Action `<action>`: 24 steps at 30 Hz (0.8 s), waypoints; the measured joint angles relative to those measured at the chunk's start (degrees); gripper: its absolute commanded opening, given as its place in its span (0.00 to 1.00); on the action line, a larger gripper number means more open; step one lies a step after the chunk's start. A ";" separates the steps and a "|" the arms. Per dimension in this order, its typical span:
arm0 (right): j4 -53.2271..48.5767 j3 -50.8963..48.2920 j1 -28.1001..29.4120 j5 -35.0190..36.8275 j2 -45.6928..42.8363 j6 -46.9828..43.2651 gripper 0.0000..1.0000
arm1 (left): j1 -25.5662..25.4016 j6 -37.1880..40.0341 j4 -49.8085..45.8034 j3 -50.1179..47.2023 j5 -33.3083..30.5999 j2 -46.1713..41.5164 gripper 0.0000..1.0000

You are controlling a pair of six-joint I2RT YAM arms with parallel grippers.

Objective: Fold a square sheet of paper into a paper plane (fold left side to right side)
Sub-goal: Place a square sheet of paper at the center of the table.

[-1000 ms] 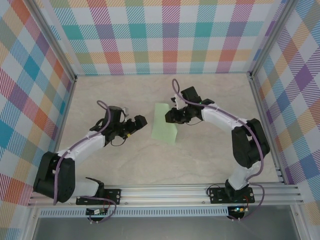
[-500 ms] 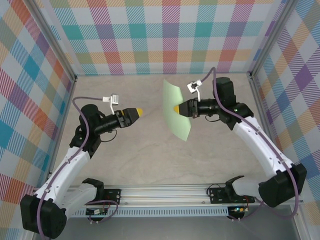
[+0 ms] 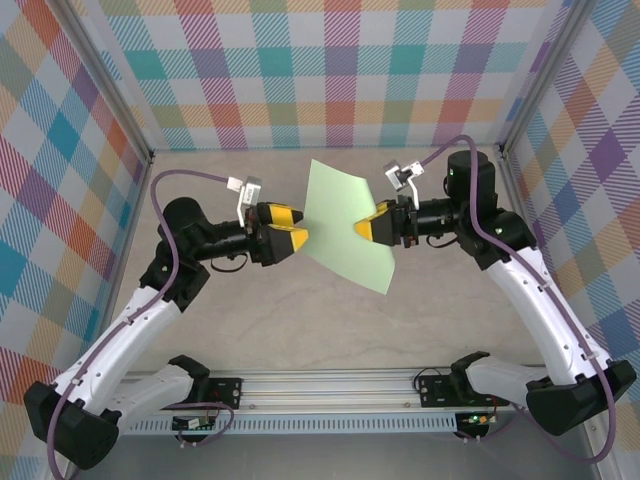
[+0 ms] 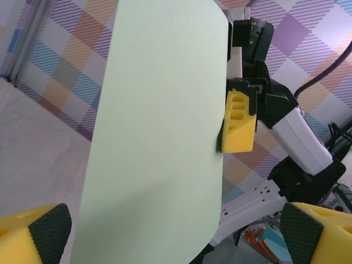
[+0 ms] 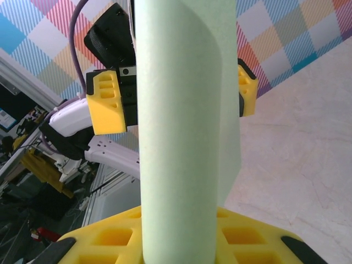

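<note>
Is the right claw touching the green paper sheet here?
Touching. In the right wrist view the right claw pinches the sheet, which rises from between its closed fingers.

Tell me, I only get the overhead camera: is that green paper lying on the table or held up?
Observer: Held up. On the right wrist camera the sheet of paper rises out of the right arm's shut jaws, bowed like a gutter.
Operator: Has the left arm grabbed it too?
Observer: Not yet. On the left wrist camera the left arm's jaws stand wide open, yellow fingertips either side of the paper's near edge.
Operator: Any folds?
Observer: None visible; that camera shows a smooth, uncreased face.
</note>
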 measured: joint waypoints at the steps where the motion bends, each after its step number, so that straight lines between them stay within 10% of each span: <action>1: 0.00 0.00 0.00 -0.42 -0.15 0.00 0.26 | -0.35 0.42 -0.04 0.17 0.00 0.37 0.99; 12: 0.00 0.00 0.00 -2.23 -1.38 -0.22 0.26 | -0.83 2.99 -1.70 0.17 0.00 3.54 0.95; 24: -1.07 -0.02 0.00 -1.14 -1.42 -2.14 0.26 | -1.90 5.62 -2.54 0.17 1.46 3.52 0.48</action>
